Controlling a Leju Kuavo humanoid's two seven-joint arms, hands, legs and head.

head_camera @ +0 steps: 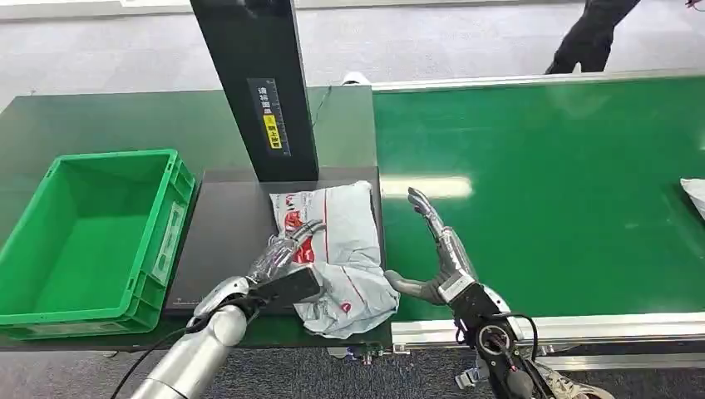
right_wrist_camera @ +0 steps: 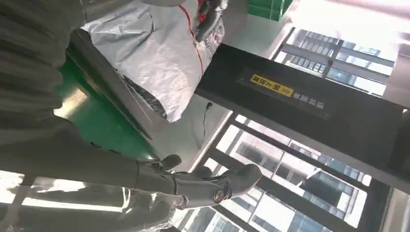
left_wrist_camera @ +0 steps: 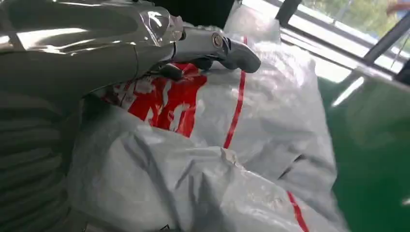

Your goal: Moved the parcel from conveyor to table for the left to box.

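A crumpled grey plastic parcel (head_camera: 345, 241) with red print lies on the black plate (head_camera: 229, 233) of the table, its right edge hanging over toward the green conveyor (head_camera: 540, 191). My left hand (head_camera: 287, 249) rests on the parcel's left part, fingers stretched out over the red print. The left wrist view shows those fingers (left_wrist_camera: 212, 46) lying on the parcel (left_wrist_camera: 270, 111) without closing around it. My right hand (head_camera: 436, 253) stands just right of the parcel over the belt edge, fingers spread, thumb toward the bag and holding nothing. The right wrist view shows this hand (right_wrist_camera: 145, 179) apart from the parcel (right_wrist_camera: 154, 48).
A green crate (head_camera: 116, 156) stands to the left of the black plate. Behind the parcel rises a black post (head_camera: 258, 83) with a yellow label. Another grey bag (head_camera: 694, 195) lies at the belt's right edge. A person (head_camera: 594, 33) stands beyond the conveyor.
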